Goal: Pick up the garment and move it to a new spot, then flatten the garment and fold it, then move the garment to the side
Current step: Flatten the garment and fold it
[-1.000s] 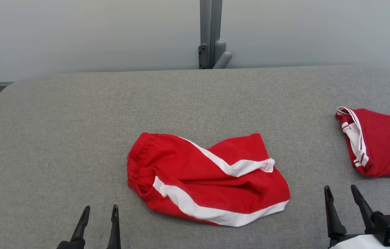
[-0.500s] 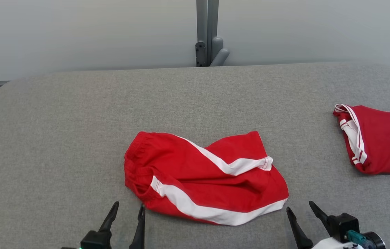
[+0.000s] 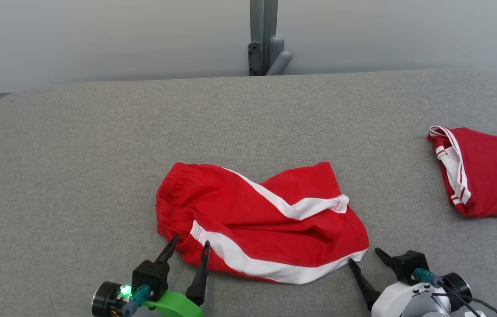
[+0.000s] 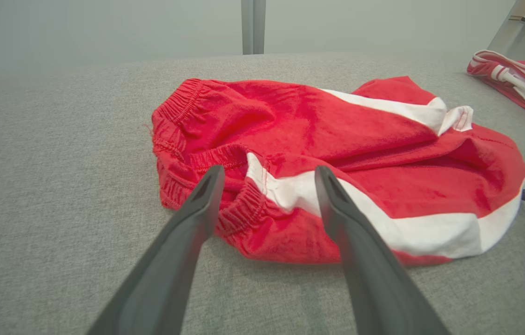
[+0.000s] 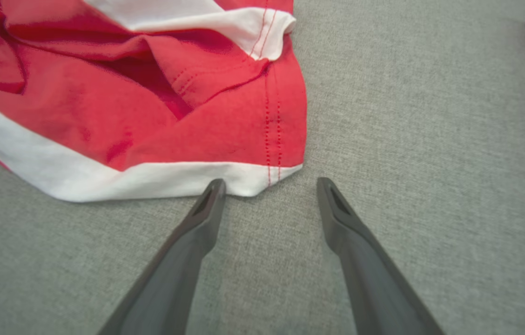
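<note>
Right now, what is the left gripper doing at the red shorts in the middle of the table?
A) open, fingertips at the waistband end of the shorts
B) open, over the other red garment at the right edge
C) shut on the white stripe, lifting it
A: the left gripper is open, its fingertips at the elastic waistband end of the red shorts, which lie unlifted on the grey table.

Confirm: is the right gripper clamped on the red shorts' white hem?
No, the right gripper stands wide open at the hem corner of the red shorts, pinching no cloth.
</note>
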Controlling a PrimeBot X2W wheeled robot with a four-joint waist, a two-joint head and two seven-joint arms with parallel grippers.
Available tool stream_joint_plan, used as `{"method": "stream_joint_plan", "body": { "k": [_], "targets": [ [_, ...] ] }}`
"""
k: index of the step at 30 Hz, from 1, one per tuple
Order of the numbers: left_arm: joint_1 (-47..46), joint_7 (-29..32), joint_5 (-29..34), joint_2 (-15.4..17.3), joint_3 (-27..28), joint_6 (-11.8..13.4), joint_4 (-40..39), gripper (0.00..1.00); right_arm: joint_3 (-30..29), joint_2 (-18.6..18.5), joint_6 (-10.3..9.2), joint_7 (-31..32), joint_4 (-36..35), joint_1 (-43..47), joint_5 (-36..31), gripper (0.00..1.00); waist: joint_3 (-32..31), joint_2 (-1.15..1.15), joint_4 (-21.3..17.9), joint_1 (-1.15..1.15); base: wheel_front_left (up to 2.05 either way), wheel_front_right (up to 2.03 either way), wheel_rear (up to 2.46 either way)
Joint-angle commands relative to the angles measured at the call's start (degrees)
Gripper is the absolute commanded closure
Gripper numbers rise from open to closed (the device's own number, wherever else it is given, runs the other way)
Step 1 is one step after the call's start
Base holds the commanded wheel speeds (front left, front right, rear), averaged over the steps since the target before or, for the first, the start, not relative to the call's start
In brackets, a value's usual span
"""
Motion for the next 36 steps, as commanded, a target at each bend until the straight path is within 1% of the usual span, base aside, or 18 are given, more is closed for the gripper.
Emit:
{"method": "stream_joint_plan", "body": {
  "k": [1,8,15,18,20,23,25,27,29,30,31,32,33,34,36],
  "targets": [
    [-1.1,0.0,-0.4,0.2,-0.3,-0.1,0.5,0.0,0.6,-0.5,-0.07,-0.2,0.9,-1.3,0.6,0.0,0.2,0.0,-0.1,0.0,0.0,0.0,0.0],
    [-3.5,0.6,-0.9,0.3,-1.4,-0.5,2.5,0.0,2.8,-0.9,-0.07,-1.7,6.1,-5.0,1.7,0.0,0.8,0.0,0.1,0.0,0.0,0.0,0.0],
    [-7.2,2.6,-1.1,0.7,-3.0,-1.0,4.6,0.0,5.3,-0.7,-0.07,-2.5,9.0,-6.9,2.6,0.03,1.4,0.0,0.0,0.0,0.0,0.0,0.0],
    [-8.5,4.2,-1.5,1.1,-3.4,-1.3,6.1,0.0,6.6,-0.5,-0.06,-2.7,9.8,-7.9,3.3,0.08,1.7,0.0,-0.4,0.0,0.0,0.0,0.0],
    [-8.8,5.0,-1.9,1.1,-3.4,-1.4,7.0,0.0,7.3,-0.5,-0.06,-3.0,10.3,-8.4,3.7,0.14,1.9,0.0,-0.7,0.0,0.0,0.0,0.0],
    [-9.0,5.6,-2.3,1.2,-3.4,-1.4,7.9,0.0,7.8,-0.5,-0.07,-3.1,10.7,-8.7,4.2,0.17,2.0,0.0,-1.0,0.0,0.0,0.0,0.0],
    [-9.0,5.9,-2.5,1.3,-3.4,-1.3,8.7,0.0,8.4,-0.5,-0.07,-3.4,11.1,-9.0,4.6,0.24,2.1,0.0,-1.2,0.0,0.0,0.0,0.0],
    [-8.9,6.1,-2.8,1.4,-3.4,-1.3,9.6,0.0,9.0,-0.6,-0.06,-3.6,11.3,-9.2,5.0,0.27,2.2,0.0,-1.3,0.0,0.0,0.0,0.0],
    [-8.6,6.1,-3.0,1.3,-3.5,-1.3,10.3,0.0,9.6,-0.7,-0.06,-3.8,11.4,-9.2,5.4,0.38,2.2,0.0,-1.4,0.0,0.0,0.0,0.0],
    [-8.5,6.0,-3.1,1.3,-3.6,-1.3,10.4,0.06,9.9,-0.9,-0.06,-3.8,11.5,-9.3,5.6,0.42,2.2,0.0,-1.4,0.0,0.0,0.0,0.0],
    [-8.5,6.0,-3.2,1.3,-3.6,-1.3,10.6,0.24,10.1,-1.0,-0.06,-4.0,11.6,-9.4,5.8,0.47,2.1,0.0,-1.4,0.0,0.0,0.0,0.0],
    [-8.5,5.9,-3.4,1.4,-3.7,-1.4,10.9,0.39,10.3,-1.1,-0.07,-4.0,11.6,-9.4,6.1,0.52,2.1,0.0,-1.4,0.0,0.0,0.0,0.0],
    [-8.5,5.9,-3.5,1.4,-3.8,-1.4,11.1,0.51,10.5,-1.2,-0.07,-4.1,11.6,-9.4,6.3,0.57,2.1,0.0,-1.3,0.0,0.0,0.0,0.0],
    [-8.5,5.9,-3.5,1.4,-3.8,-1.4,11.3,0.56,10.7,-1.2,-0.07,-4.2,11.6,-9.4,6.6,0.63,2.0,0.0,-1.3,0.0,0.0,0.0,0.0],
    [-8.5,5.8,-3.8,1.4,-4.0,-1.4,11.7,0.68,11.2,-1.4,-0.07,-4.3,11.6,-9.5,7.2,0.82,1.9,0.0,-1.1,0.0,0.0,0.0,0.0]
  ]
}}
